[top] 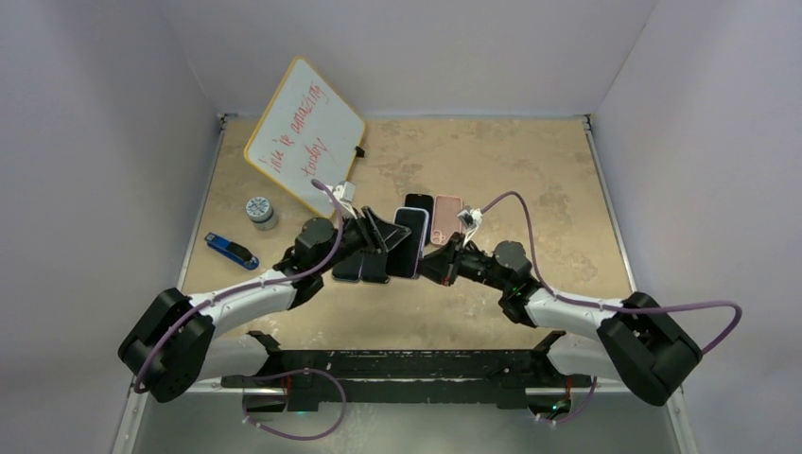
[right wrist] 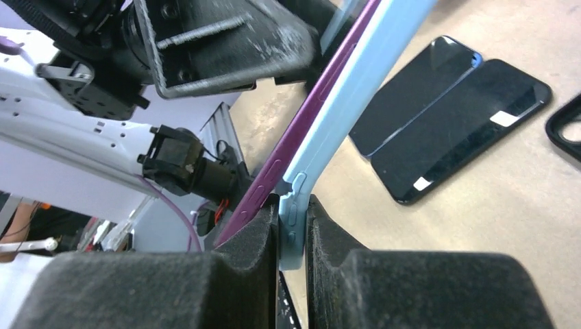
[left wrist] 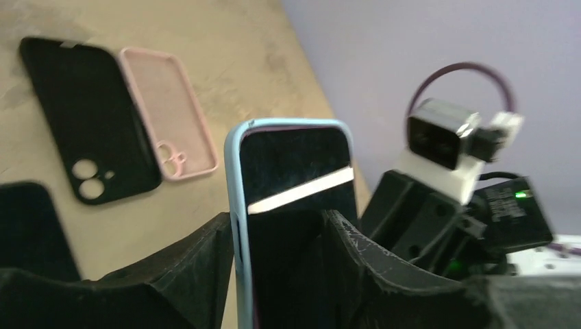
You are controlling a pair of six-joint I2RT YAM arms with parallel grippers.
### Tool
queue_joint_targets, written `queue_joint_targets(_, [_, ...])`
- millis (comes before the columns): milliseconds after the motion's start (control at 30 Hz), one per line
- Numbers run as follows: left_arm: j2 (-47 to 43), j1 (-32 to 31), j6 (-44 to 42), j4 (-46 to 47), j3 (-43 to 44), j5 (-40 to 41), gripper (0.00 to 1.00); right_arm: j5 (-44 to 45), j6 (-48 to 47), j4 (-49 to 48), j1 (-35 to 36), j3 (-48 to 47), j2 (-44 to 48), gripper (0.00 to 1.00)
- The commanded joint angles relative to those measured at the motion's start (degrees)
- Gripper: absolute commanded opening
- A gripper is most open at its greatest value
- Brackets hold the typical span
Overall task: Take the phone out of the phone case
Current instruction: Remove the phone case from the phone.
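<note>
A phone (top: 411, 241) in a light blue case is held up above the table between both arms. My left gripper (top: 383, 236) is opening around it; in the left wrist view (left wrist: 274, 233) the dark screen (left wrist: 294, 178) and the blue case rim (left wrist: 236, 205) stand between the fingers. My right gripper (top: 437, 263) is shut on the blue case's edge (right wrist: 292, 226). In the right wrist view the purple phone body (right wrist: 301, 130) stands a little apart from the blue case (right wrist: 356, 89) near my fingers.
An empty black case (left wrist: 89, 137) and an empty pink case (left wrist: 168, 116) lie flat behind. Two bare phones (right wrist: 445, 116) lie on the table below. A whiteboard (top: 303, 132), a small jar (top: 260, 210) and a blue tool (top: 230, 250) are at the left.
</note>
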State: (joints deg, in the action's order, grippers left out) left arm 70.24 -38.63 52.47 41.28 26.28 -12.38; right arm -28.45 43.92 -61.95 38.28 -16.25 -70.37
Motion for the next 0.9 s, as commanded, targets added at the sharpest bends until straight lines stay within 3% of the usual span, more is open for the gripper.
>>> queue_joint_targets(0, [0.3, -1.9, -9.9, -23.4, 3.2, 3.3, 0.55, 6.6, -1.3, 0.1, 0.1, -2.3, 6.1, 0.00])
queue_joint_targets(167, [-1.3, -1.9, -14.7, -31.9, 7.5, 9.5, 0.67, 8.5, -4.0, 11.0, 0.1, -2.2, 10.1, 0.00])
queue_joint_targets(300, [-3.7, -3.5, -18.1, -38.1, 11.1, 15.3, 0.70, 12.7, -4.8, 18.2, 0.1, -2.2, 13.1, 0.00])
queue_joint_targets(567, [-0.1, -18.8, -26.1, -51.7, 22.8, 36.4, 0.72, 20.4, -1.2, 28.2, 0.1, -4.0, 14.9, 0.00])
queue_joint_targets(867, [4.3, -31.6, -34.1, -54.5, 29.0, 52.1, 0.72, 20.8, 5.0, 32.1, 0.1, -5.6, 12.3, 0.00])
